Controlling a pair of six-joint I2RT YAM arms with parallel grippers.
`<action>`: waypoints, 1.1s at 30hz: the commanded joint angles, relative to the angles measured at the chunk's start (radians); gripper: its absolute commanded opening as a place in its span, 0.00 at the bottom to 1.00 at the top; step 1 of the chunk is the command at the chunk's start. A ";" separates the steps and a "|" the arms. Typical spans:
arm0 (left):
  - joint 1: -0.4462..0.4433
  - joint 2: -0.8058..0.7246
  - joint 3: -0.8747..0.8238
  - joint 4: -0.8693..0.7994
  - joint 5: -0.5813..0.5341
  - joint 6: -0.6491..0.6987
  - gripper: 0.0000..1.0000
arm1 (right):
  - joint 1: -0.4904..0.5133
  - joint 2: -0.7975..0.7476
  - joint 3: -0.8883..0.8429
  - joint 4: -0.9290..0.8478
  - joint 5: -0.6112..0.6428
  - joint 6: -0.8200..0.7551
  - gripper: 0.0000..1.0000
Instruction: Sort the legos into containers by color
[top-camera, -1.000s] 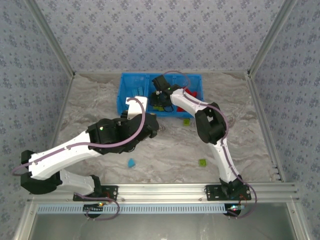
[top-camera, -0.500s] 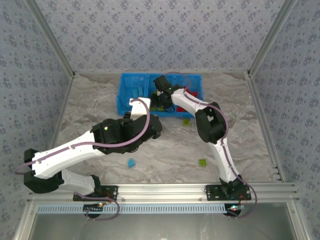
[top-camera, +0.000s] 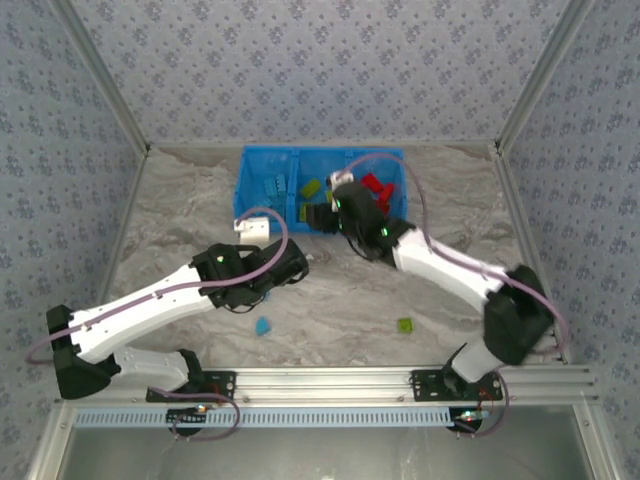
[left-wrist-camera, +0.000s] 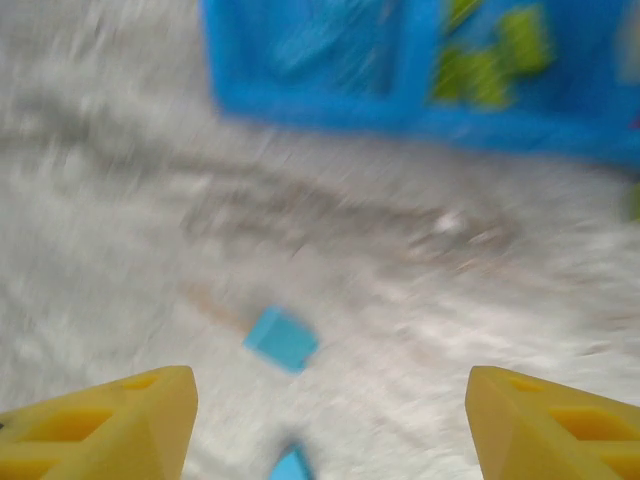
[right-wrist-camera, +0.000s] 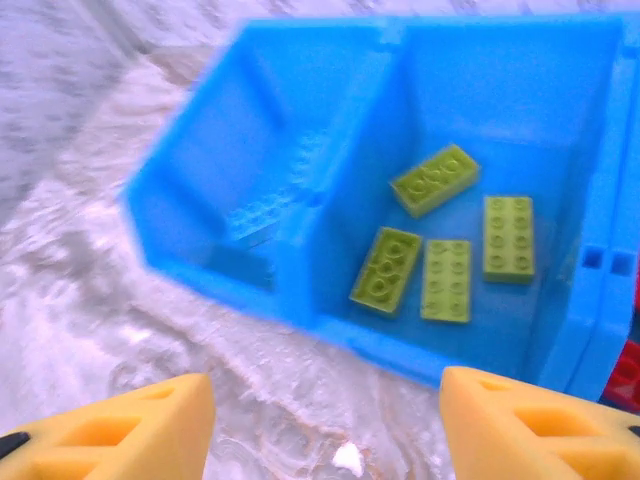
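Marble-look table (top-camera: 180, 230), mostly bare. 1 blue bin (top-camera: 243, 190) at the far side with 3 compartments: left holds light blue legos (top-camera: 271, 185), middle holds lime green legos (right-wrist-camera: 446, 280) (4 count in the right wrist view), right holds red legos (top-camera: 375, 188). No mixed colors that I can see, though the left compartment is blurred.

Left gripper (left-wrist-camera: 330, 425): fingers apart, nothing between them, above the table near a loose blue lego (left-wrist-camera: 282, 338). A 2nd blue bit sits at the frame's bottom edge, too cut off to identify. Right gripper (right-wrist-camera: 325, 425): fingers apart, empty, just in front of the bin's near wall.

Progress: mostly sorted, I'd judge. Left on the table: the loose blue lego and 2 loose green legos (top-camera: 405, 324), well apart, one of the greens just in front of the bin. Anything under the arms is hidden.
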 joint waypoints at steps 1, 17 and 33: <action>0.106 -0.075 -0.166 0.051 0.213 -0.127 0.72 | 0.165 -0.123 -0.239 0.253 0.102 -0.186 0.67; 0.372 0.030 -0.381 0.352 0.476 -0.218 0.80 | 0.796 -0.153 -0.451 0.321 0.429 -0.506 0.74; 0.416 0.212 -0.440 0.580 0.520 -0.328 0.54 | 0.822 -0.039 -0.354 0.324 0.429 -0.559 0.74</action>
